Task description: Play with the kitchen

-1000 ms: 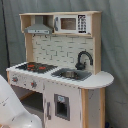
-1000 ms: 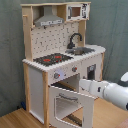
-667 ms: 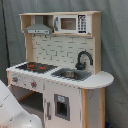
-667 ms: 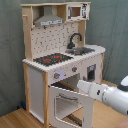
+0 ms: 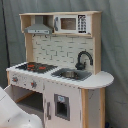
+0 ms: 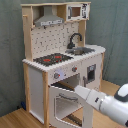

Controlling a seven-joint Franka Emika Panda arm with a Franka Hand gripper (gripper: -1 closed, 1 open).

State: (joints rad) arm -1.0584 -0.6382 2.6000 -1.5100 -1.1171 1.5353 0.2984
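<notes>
Beside the kitchen (image 6: pixel 60 65), white arm (image 6: pixel 107 102)

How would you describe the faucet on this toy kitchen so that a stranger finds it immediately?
Start at the kitchen, the tall white and pale-wood unit, and look at its countertop. Beside the black stovetop with red rings sits the sink, and the faucet rises behind it. It is the only black curved arch standing up from the counter.

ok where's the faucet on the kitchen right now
The black faucet arches over the sink at the back of the counter, on the first exterior view's right of the stovetop, below the microwave.
</notes>
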